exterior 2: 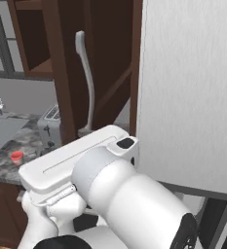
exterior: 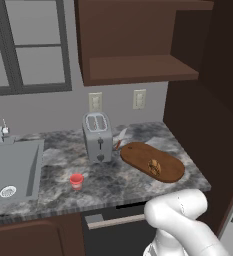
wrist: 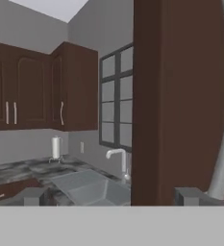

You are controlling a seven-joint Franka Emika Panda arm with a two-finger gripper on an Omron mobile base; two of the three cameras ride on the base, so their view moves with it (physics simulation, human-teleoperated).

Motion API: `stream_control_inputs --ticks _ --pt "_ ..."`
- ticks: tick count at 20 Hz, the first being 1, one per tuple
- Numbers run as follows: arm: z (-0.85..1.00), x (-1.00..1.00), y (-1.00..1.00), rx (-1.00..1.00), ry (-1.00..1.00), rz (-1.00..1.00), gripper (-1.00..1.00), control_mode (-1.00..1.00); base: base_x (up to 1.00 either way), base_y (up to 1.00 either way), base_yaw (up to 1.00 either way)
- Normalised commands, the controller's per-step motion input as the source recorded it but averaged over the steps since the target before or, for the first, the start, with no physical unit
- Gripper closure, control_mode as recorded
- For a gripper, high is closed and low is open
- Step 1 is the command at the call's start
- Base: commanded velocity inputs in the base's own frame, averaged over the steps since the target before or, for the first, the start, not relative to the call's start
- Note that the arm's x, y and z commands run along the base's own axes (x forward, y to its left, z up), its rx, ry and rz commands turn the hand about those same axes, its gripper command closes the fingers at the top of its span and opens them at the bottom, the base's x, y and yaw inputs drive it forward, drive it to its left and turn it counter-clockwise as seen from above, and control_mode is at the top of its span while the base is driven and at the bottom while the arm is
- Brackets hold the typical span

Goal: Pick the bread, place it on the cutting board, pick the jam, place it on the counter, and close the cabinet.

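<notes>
The bread [exterior: 154, 166] lies on the oval wooden cutting board [exterior: 138, 154], right of the toaster. The red jam [exterior: 76, 181] jar stands on the marbled counter [exterior: 113, 187] beside the sink; it also shows as the jam [exterior 2: 16, 156] at the left of the right base view. The cabinet [exterior: 138, 65] above hangs open with a bare shelf. Its door [exterior 2: 61, 73] juts out toward me, silver handle [exterior 2: 85, 78] upright. My gripper [wrist: 111, 198] is open and holds nothing, close up to the door [wrist: 180, 96], with the handle [wrist: 223, 144] just right of my right fingertip [wrist: 188, 196].
A silver toaster [exterior: 98, 136] stands mid-counter, with a sink [exterior: 13, 172] and tap [wrist: 117, 158] to the left. A tall dark unit [exterior: 213, 100] walls off the right. A pale panel [exterior 2: 188, 87] rises at my right. More closed wall cabinets [wrist: 36, 91] hang across the corner.
</notes>
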Motion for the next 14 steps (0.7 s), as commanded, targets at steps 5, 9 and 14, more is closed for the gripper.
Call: stream_control_inputs --ticks 5,9,14 --pt "0.0 0.0 0.36 0.0 0.0 0.04 -1.0 -1.0 0.0 0.0 0.0" --pt "0.0 0.01 0.34 0.0 0.0 0.0 -1.0 -1.0 0.0 0.0 0.0" --pt "0.0 0.12 0.24 0.0 0.0 0.0 -1.0 -1.0 0.0 0.0 0.0"
